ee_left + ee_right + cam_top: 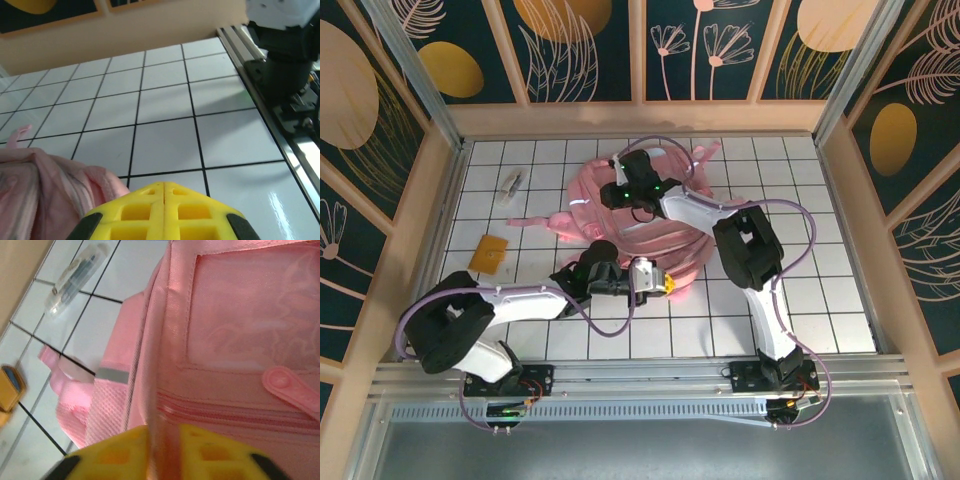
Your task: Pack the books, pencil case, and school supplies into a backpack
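The pink backpack (650,225) lies crumpled at the table's middle. At its far left edge, my right gripper (617,192) has a fold of the backpack (225,330) between its yellow fingers (115,452), which stand slightly parted around it; the gripper (165,435) looks shut on it. My left gripper (670,284) hovers by the bag's near edge, shut on nothing (164,187), with pink fabric (45,195) just to its left. The school supplies lie left of the bag: an orange square pad (488,252) (10,387) and the small grey-white oblong pencil case. Books are out of view.
White tiled table (820,290) inside wooden walls, with a metal rail (640,375) along the near edge. The right arm's base (285,55) stands at the rail. Pink straps (535,218) trail left from the bag toward the pad.
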